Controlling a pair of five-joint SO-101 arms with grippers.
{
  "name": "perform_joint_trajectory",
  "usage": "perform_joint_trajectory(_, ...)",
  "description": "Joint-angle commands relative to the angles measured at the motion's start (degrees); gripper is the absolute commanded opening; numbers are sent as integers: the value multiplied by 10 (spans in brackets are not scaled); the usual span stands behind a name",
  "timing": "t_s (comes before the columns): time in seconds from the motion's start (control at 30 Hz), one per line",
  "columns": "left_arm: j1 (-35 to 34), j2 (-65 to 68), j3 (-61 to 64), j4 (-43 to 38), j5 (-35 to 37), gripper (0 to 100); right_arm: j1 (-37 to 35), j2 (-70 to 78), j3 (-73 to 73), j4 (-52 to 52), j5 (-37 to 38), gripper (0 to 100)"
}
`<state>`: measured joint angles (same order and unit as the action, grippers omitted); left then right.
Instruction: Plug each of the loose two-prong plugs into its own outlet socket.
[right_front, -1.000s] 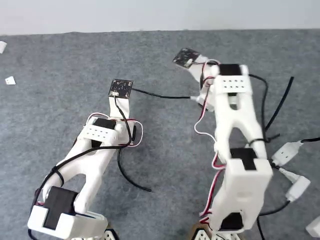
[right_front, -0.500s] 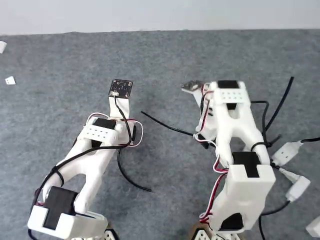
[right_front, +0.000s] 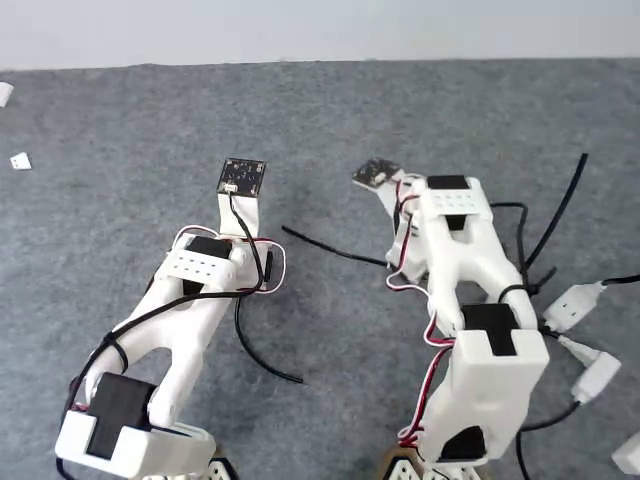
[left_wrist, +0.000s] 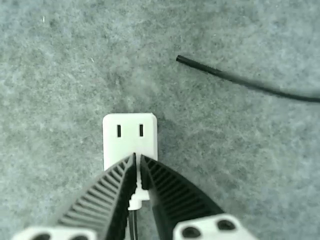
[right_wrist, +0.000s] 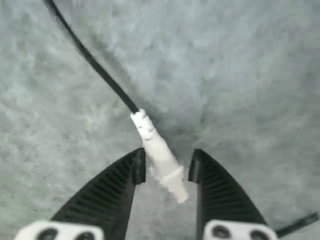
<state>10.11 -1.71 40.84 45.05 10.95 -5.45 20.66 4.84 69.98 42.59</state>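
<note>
Plug (right_wrist: 161, 159), white and slim, lies on the grey carpet (right_front: 120, 120) between the fingers of the right gripper (right_wrist: 167, 155). These jaws stand apart and are not clamped on it; the plug sits close to one finger, with a clear gap to the other. Its black cable (right_wrist: 95, 65) runs off from its far end. The left gripper (left_wrist: 137, 159) is shut with its tips together over the wide body of the outlet socket (left_wrist: 130, 135), whose two slots face away from the jaws. A loose black cable end (left_wrist: 240, 82) lies well apart from it. From above, both grippers are hidden under the left arm (right_front: 195, 300) and the right arm (right_front: 470, 270). That view adds two more white connectors (right_front: 575, 303) on cables by the right arm.
</note>
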Motion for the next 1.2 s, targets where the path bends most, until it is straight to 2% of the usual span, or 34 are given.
perform_joint_trajectory(0.0, -4, -4, 2, 3, -6, 16, -15, -29, -51, 12, 45, 88)
perform_joint_trajectory(0.1, -4, -4, 2, 3, -6, 16, -32, -32, -58, 39, 82, 74)
perform_joint_trajectory(0.23, -4, -4, 2, 3, -6, 16, -44, -51, -57, 95, 147, 172)
perform_joint_trajectory(0.33, -4, -4, 2, 3, -6, 16, -40, -55, -57, 87, 153, 211)
perform_joint_trajectory(0.4, -4, -4, 2, 3, -6, 16, -33, -50, -57, 67, 167, 177)
perform_joint_trajectory(0.53, -4, -4, 2, 3, -6, 16, -17, -44, -57, 36, 167, 0)
perform_joint_trajectory(0.6, -4, -4, 2, 3, -6, 16, -15, -46, -57, 42, 159, 32)
perform_joint_trajectory(0.67, -4, -4, 2, 3, -6, 16, -22, -46, -57, 61, 159, 5)
perform_joint_trajectory(0.87, -4, -4, 2, 3, -6, 16, -46, -43, -57, 108, 158, 9)
perform_joint_trajectory(1.0, -4, -4, 2, 3, -6, 16, -25, -26, -55, 78, 159, 9)
perform_joint_trajectory(1.17, -4, -4, 2, 3, -6, 16, 29, 16, -57, -14, 159, 9)
